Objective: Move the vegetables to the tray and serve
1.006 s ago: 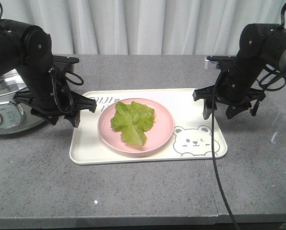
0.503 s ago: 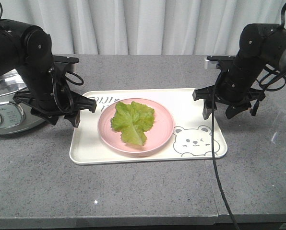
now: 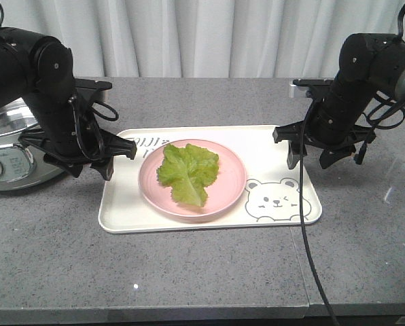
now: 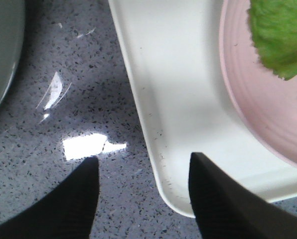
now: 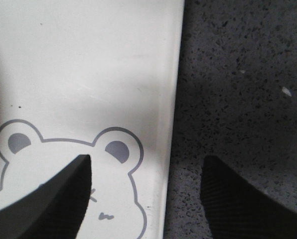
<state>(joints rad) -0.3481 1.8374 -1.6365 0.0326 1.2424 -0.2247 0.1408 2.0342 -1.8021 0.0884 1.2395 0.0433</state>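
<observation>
Lettuce (image 3: 187, 171) flat on a pink plate (image 3: 226, 193), green and crinkly, pale rib toward the camera in the front view. Plate in turn on the cream tray (image 3: 270, 139), a little left of centre, with a winking bear (image 3: 277, 199) drawn on the tray floor just to its right. Tray flat on a grey speckled counter (image 3: 189, 272). Left gripper (image 3: 117, 157) spread wide across the tray's left rim, one finger (image 4: 64, 204) over the counter, the other over the tray floor near a rounded corner, plate rim and a lettuce edge just beyond. Right gripper (image 3: 310, 159) likewise spread wide across the right rim, one finger (image 5: 54, 199) over the bear's face, the other above bare counter. Both empty, nothing clamped; both hovering clear of the tray. Steel cooker (image 3: 5, 146) at the counter's far left, partly behind the left arm, contents out of sight. White curtain (image 3: 202, 34) as backdrop.
</observation>
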